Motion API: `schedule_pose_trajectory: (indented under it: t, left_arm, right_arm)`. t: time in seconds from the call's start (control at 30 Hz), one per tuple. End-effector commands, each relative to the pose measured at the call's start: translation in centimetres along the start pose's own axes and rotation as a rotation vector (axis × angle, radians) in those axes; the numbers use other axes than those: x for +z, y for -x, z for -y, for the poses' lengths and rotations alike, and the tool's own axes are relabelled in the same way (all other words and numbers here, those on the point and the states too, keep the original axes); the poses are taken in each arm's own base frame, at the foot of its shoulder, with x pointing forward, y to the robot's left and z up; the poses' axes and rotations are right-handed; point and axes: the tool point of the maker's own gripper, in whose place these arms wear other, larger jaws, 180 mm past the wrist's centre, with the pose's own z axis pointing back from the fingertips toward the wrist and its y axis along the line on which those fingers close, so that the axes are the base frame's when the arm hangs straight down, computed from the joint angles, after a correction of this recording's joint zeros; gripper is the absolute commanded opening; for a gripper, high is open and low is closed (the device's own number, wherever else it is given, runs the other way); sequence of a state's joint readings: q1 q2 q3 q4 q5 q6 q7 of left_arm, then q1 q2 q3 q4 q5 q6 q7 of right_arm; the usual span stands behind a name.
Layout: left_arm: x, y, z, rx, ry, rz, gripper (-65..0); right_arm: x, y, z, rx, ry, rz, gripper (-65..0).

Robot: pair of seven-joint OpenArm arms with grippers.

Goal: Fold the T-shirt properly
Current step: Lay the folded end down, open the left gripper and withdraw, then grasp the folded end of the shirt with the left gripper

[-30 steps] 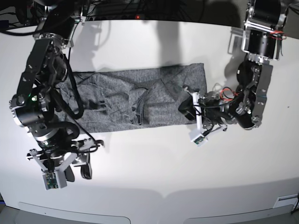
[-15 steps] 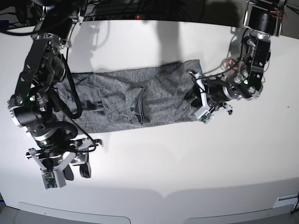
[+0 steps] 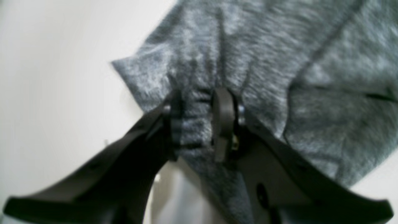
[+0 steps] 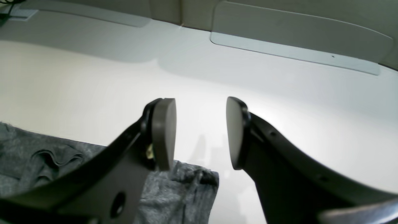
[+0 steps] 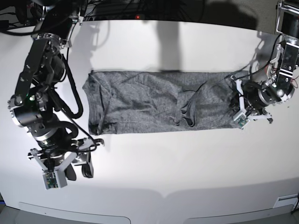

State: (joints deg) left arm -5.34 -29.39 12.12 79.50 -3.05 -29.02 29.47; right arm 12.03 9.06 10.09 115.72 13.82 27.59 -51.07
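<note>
Left wrist view alone shows the grip: left gripper [image 3: 197, 124] pinched on a bunched fold at the T-shirt [image 3: 279, 77] edge, cloth puckered between the fingers [image 3: 222, 121]. Right wrist view alone shows the right gripper [image 4: 200, 133] jaws wide apart, holding nothing, above bare desk [image 4: 279, 102] beside a shirt corner. Base view: T-shirt [image 5: 159, 102] now dragged to the right with the left gripper [image 5: 240, 109], which has moved outward since earlier frames. Long axis runs left-right across the desk; right gripper [image 5: 52, 177] unmoved.

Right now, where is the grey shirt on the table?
In the base view, the T-shirt lies stretched across the table's middle, its right end pinched in the left gripper.
</note>
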Motion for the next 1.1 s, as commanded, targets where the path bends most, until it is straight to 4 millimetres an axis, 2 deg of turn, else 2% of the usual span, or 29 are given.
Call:
schedule_pose_trajectory:
  t: [0.0,0.1,0.2,0.33,0.4,0.53,0.7,0.77,0.83,0.97,1.07]
  left_arm:
    - [0.5,-0.7,-1.6,-0.006,-0.040,0.017,-48.9]
    - [0.3,-0.6,-1.1,0.021,-0.025,0.006,-48.9]
    - [0.1,-0.9,-0.8,0.027,-0.022,-0.001,-48.9]
    - [0.2,-1.3,-1.1,0.025,-0.027,-0.001,-48.9]
    - [0.5,-2.3,-0.8,0.037,-0.017,0.031,-48.9]
    - [1.4,-4.9,-0.3,0.044,0.002,0.103,-48.9]
    - [2.5,-6.2,-0.5,0.025,-0.030,0.097,-48.9]
    - [3.0,-6.2,0.5,0.030,-0.005,0.083,-48.9]
    - [3.6,-6.2,2.4,0.045,0.047,0.089,-48.9]
    - [5.0,-5.7,6.4,0.033,0.136,0.117,-48.9]
    - [5.3,-5.3,7.8,0.017,0.139,0.140,-48.9]
  right_arm:
    - [0.2,-1.8,0.2,0.006,0.002,0.061,-38.4]
    - [0.3,-1.4,0.0,0.012,-0.017,0.039,-38.4]
    - [1.0,1.3,-0.7,0.174,-0.114,-0.071,-38.4]
    - [2.4,4.7,1.1,0.295,-0.108,-0.179,-38.4]
    - [3.0,5.9,1.6,0.277,-0.087,-0.196,-38.4]
    - [4.4,8.3,1.2,0.164,-0.078,-0.162,-38.5]
    - [6.6,12.2,2.1,0.082,-0.007,-0.231,-38.5]
    - [7.5,13.2,2.9,0.066,0.022,-0.259,-38.5]
    - [8.2,13.7,4.0,0.057,0.056,-0.275,-38.5]
    - [9.0,13.6,6.0,0.046,0.115,-0.273,-38.5]
    - [9.1,13.4,6.0,0.028,0.108,-0.261,-38.5]
